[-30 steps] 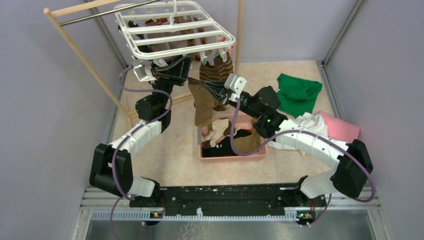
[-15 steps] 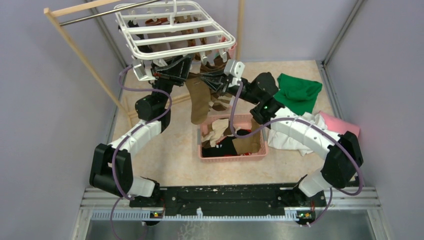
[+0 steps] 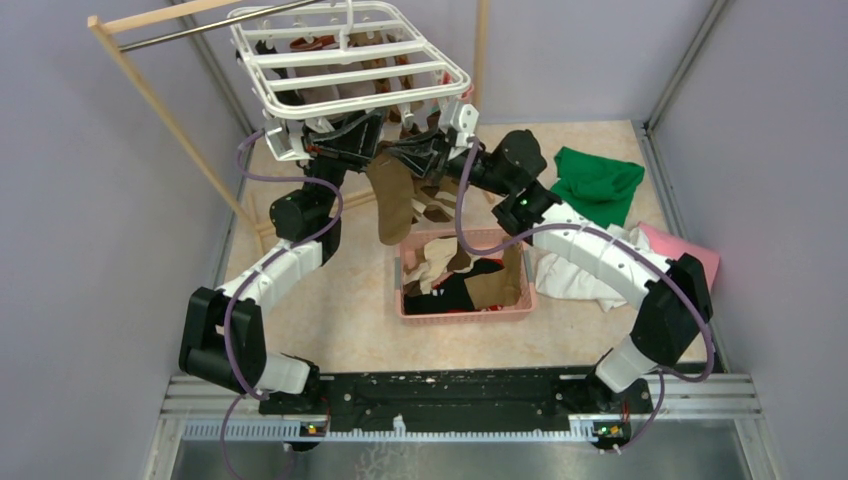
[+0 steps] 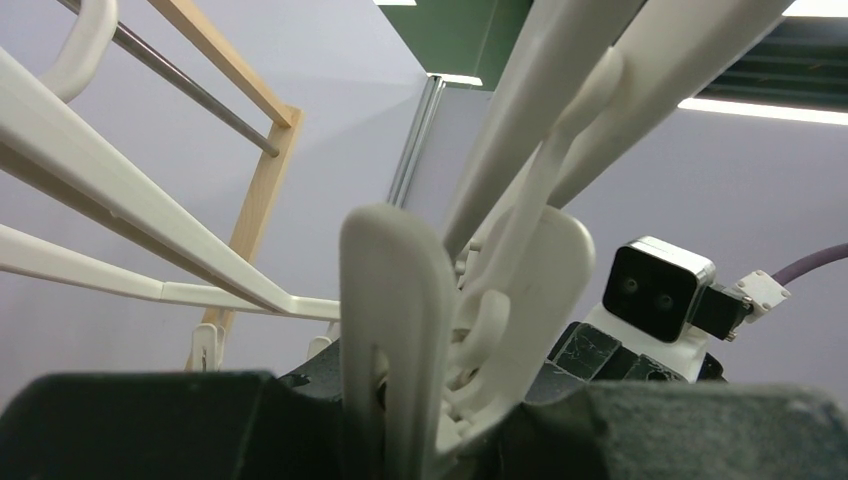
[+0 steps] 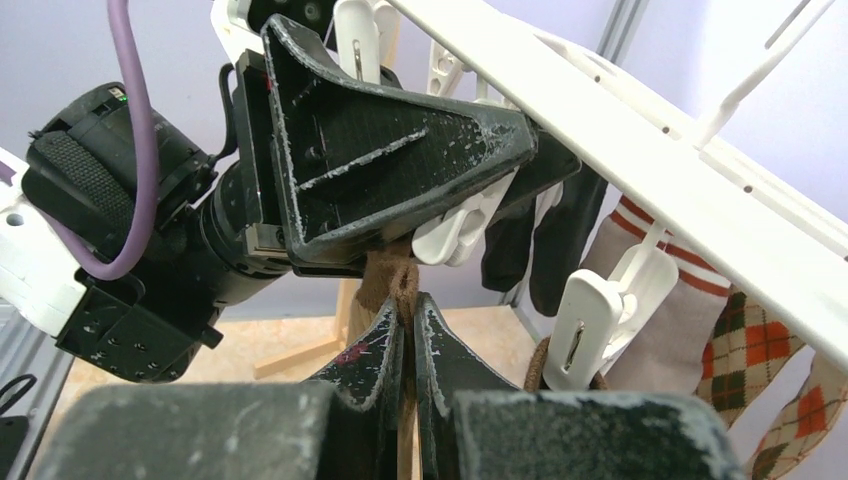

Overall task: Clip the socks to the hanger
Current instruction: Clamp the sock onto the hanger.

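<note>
Pinching brown sock (image 3: 392, 200) cuff tight in right gripper (image 5: 408, 300), just beneath hanger (image 3: 350, 75) front edge. Squeezing clip (image 4: 395, 330) with left gripper (image 4: 430, 430). Could miss the clip's mouth if lifted off-line, then drop toward basket (image 3: 465, 313).

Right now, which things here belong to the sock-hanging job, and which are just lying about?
Job: hanger, brown sock in the right tool, clip in the left tool, basket of socks.
Lying about: green cloth, white cloth, pink cloth.
</note>
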`<state>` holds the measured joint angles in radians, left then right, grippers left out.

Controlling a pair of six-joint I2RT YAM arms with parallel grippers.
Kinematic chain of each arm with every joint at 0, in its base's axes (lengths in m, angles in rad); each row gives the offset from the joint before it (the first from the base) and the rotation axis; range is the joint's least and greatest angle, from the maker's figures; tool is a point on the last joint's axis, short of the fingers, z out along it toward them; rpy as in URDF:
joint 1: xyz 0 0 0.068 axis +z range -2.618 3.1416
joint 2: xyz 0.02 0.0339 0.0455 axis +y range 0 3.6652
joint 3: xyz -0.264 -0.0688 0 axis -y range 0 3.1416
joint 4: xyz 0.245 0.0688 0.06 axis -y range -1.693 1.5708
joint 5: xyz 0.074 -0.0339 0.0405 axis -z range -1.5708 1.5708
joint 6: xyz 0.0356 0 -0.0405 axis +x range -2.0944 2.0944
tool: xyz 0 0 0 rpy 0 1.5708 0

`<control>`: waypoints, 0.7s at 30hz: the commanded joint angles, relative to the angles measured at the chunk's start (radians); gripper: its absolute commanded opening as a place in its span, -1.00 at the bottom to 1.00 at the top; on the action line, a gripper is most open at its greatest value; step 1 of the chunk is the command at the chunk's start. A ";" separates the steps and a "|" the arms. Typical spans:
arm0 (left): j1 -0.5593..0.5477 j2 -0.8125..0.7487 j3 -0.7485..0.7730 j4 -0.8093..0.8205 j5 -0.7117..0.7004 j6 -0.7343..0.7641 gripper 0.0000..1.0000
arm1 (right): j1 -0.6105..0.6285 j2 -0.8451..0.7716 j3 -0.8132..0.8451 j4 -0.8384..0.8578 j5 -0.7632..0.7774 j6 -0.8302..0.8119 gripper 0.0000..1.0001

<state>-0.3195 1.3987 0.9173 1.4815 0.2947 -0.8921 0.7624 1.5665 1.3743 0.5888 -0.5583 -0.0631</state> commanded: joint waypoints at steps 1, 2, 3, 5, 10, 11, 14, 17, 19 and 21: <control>0.005 -0.014 0.031 0.312 -0.003 -0.019 -0.56 | -0.005 0.024 0.072 -0.012 0.004 0.055 -1.00; 0.005 -0.014 0.031 0.312 -0.003 -0.019 -0.57 | -0.007 0.031 0.081 -0.021 0.004 0.069 -1.00; 0.005 -0.014 0.031 0.311 -0.003 -0.019 -0.57 | -0.009 0.035 0.088 -0.031 0.005 0.095 -1.00; 0.005 -0.017 0.031 0.311 -0.003 -0.019 -0.57 | -0.014 0.041 0.099 -0.041 0.013 0.109 -1.00; 0.005 -0.021 0.027 0.311 -0.003 -0.019 -0.57 | -0.029 0.043 0.103 -0.036 0.027 0.144 -1.00; 0.005 -0.019 0.026 0.312 -0.002 -0.020 -0.57 | -0.030 0.044 0.104 -0.034 0.028 0.147 -1.00; 0.006 -0.017 0.027 0.311 -0.003 -0.022 -0.57 | -0.036 0.047 0.115 -0.030 0.031 0.167 -1.00; 0.007 -0.018 0.028 0.310 -0.003 -0.020 -0.58 | -0.040 0.049 0.120 -0.025 0.033 0.187 -1.00; 0.007 -0.018 0.028 0.312 -0.001 -0.019 -0.58 | -0.044 0.051 0.121 -0.015 0.030 0.202 -1.00; 0.007 -0.018 0.026 0.311 -0.001 -0.020 -0.58 | -0.047 0.048 0.119 -0.005 0.020 0.205 -1.00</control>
<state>-0.3183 1.3987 0.9173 1.4815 0.2977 -0.8928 0.7280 1.6115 1.4422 0.5346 -0.5343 0.1040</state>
